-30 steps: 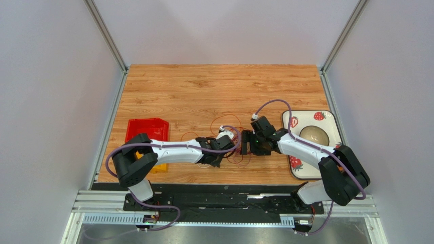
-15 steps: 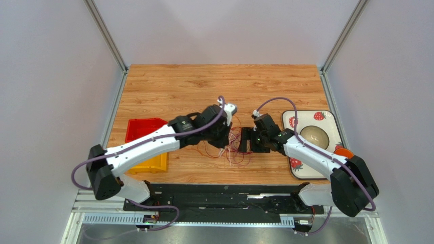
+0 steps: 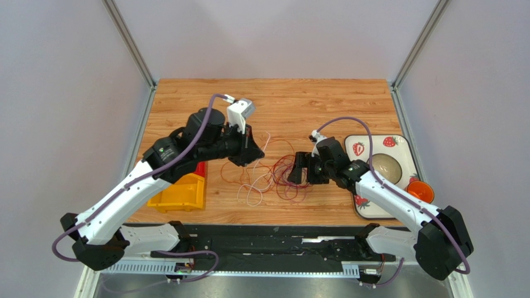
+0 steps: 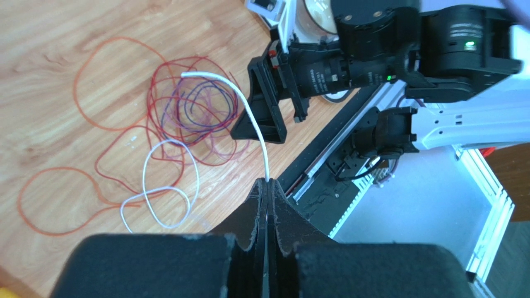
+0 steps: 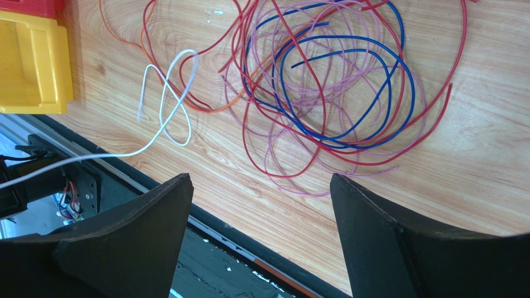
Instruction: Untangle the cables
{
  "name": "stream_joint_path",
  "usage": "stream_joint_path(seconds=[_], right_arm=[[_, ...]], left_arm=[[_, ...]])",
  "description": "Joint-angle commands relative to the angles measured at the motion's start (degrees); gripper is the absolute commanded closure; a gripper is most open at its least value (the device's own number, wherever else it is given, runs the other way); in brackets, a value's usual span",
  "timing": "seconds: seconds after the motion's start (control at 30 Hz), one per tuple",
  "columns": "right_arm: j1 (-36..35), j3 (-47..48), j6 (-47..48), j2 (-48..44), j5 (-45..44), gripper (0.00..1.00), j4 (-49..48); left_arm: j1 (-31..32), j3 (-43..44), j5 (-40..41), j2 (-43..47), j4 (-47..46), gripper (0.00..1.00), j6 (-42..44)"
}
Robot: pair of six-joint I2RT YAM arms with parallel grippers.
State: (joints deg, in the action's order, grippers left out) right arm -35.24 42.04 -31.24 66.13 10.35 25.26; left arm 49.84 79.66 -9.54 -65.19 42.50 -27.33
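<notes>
Cables, hair-thin glossy loops on grainy wooden table; left gripper tight on white strand, right gripper agape.

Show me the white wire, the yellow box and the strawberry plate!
white wire (image 4: 202,74): left wrist view, top of its raised arc.
yellow box (image 3: 181,194): top view, middle of the part that shows.
strawberry plate (image 3: 403,156): top view, bare patch near its far right corner.

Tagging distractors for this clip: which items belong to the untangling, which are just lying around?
Job: white cable, held by left gripper, jaws shut; red, blue, lilac, orange cable tangle; open right gripper.
Lying about: yellow bin, strawberry plate, beige bowl, orange cup.
</notes>
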Motion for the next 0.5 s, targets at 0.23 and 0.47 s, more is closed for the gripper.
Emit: stream_joint_path(seconds=[0.23,0.47], right_arm=[[-1.9,1.6,-0.3,4.9,2.0,0.14,-5.8],[-3.5,2.7,-0.3,9.0,2.1,0.14,-9.3]], left_arm=[[-0.5,28.3,14.1,1.7,11.2,1.00,8.5],[-0.5,39.5,29.3,1.0,17.4,1.00,12.9]])
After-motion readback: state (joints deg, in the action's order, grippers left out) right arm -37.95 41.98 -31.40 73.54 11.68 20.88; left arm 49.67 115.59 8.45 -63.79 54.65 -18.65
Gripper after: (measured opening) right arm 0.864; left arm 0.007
